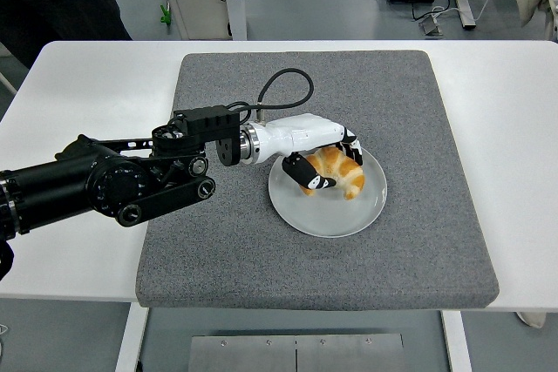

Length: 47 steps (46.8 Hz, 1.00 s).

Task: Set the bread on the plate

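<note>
A: White table (78, 84), grey mat (261, 250) laid over its middle, cables and furniture legs noted on the floor at the far side. White plate (327, 211) recorded slightly right of the mat's centre.

B: Position of the bread?

A: Bread (340, 172), a golden croissant, is seen over the far half of the plate, low enough that it appears to rest on or just above the plate's surface; contact cannot be confirmed. It is enclosed by the left hand (323, 163), reached in from the left: fingers curled over the far side, thumb pressed against the near-left end. No right hand is visible.

B: Handling properties to be entered?

A: Judged light and soft, with a flaky crust that would be crushed or shed under a tight squeeze. Surface is taken to be dry and matte, so slipping is considered unlikely even under gentle pressure. Curved shape means it may roll onto one horn if set down unevenly.

B: Preferred hold?

A: Thick middle of the crescent is recommended, gripped across its width as is done now; the thin tips are judged likely to tear. Release should be made only once the underside is supported by the plate.
</note>
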Each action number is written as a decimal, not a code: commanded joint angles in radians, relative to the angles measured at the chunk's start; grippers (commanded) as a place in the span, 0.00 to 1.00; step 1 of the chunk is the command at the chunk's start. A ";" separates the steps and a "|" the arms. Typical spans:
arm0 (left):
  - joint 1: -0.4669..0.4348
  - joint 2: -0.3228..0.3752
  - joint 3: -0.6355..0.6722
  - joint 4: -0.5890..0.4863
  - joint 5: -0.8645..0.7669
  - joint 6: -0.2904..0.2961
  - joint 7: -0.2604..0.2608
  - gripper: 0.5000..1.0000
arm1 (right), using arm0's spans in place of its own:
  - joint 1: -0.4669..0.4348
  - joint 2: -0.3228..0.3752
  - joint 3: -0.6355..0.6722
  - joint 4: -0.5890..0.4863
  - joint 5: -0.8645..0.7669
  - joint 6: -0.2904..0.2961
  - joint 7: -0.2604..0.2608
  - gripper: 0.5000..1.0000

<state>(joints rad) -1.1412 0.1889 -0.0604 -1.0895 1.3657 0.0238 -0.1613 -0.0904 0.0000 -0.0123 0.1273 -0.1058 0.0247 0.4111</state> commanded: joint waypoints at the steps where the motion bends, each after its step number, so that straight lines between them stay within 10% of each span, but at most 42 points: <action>1: 0.012 0.000 -0.001 0.000 0.024 0.011 0.000 0.00 | 0.000 0.000 0.000 0.000 0.000 0.000 0.000 1.00; 37: 0.067 0.000 -0.001 0.013 0.032 0.036 0.005 0.08 | 0.000 0.000 0.000 0.000 0.000 0.000 0.000 1.00; 44: 0.069 0.001 -0.006 0.016 0.020 0.039 0.002 0.66 | 0.000 0.000 0.000 0.000 0.000 0.000 0.000 1.00; 47: 0.067 0.001 -0.006 0.016 0.016 0.039 -0.004 0.76 | 0.000 0.000 0.000 0.000 0.000 0.000 0.000 1.00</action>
<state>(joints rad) -1.0716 0.1891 -0.0648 -1.0737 1.3858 0.0623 -0.1581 -0.0900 0.0000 -0.0123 0.1273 -0.1058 0.0246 0.4111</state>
